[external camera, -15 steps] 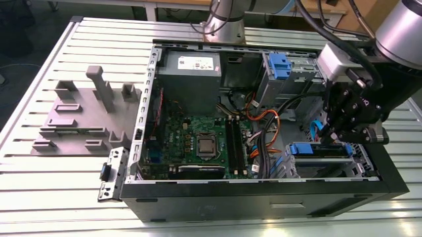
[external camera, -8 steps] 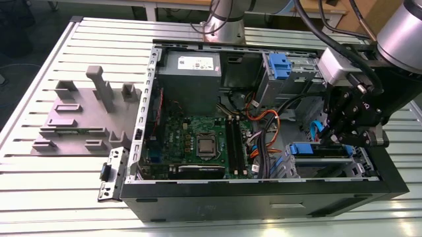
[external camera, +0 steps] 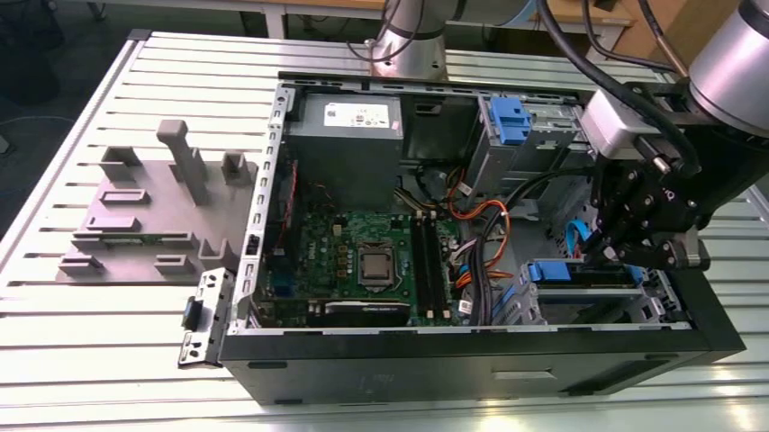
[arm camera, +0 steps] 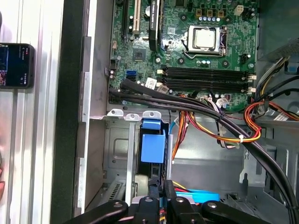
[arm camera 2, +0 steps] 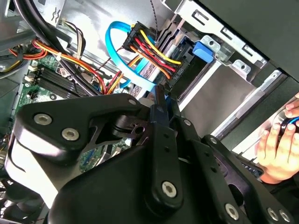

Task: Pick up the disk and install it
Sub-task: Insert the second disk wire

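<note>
My gripper point(external camera: 633, 241) hangs directly over the disk's point(external camera: 577, 273) blue rail in the lower drive cage point(external camera: 655, 301), its fingers point(arm camera: 161, 191) pressed nearly together.

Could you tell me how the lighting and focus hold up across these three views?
Exterior view: even light, with the gripper dark against the case. Second wrist view: the gripper linkage looms soft and close while the cables stay crisp; a hand looks overexposed. First wrist view: the motherboard is sharp and evenly lit.
</note>
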Controlling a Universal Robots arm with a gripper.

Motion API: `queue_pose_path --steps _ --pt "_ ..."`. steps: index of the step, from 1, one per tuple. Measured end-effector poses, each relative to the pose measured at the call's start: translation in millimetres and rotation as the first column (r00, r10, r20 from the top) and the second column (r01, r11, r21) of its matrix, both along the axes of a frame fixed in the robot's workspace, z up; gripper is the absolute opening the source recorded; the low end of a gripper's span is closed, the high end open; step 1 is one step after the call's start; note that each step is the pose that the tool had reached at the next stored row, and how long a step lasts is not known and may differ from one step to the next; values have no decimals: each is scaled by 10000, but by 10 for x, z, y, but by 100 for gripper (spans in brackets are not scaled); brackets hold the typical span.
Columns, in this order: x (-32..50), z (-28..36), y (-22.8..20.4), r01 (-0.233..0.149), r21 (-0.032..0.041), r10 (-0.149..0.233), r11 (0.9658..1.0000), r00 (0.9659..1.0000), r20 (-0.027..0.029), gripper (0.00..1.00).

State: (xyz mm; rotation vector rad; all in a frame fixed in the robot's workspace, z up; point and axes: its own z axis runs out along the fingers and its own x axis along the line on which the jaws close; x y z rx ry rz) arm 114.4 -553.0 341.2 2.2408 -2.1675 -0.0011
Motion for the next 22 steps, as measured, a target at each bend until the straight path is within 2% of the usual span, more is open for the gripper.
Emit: queue_pose_path --steps 4,8,10,15,22 --pt "1 -7 -19 -1 8 1 10000 10000 0 16" --pt "1 -24 -38 -1 46 1 10000 10000 0 16" --pt "1 -33 -41 -1 93 1 10000 10000 0 16" --pt "1 -45 -42 -1 265 1 9996 10000 0 16" --pt "1 -62 -50 -1 273 1 9996 10000 0 16"
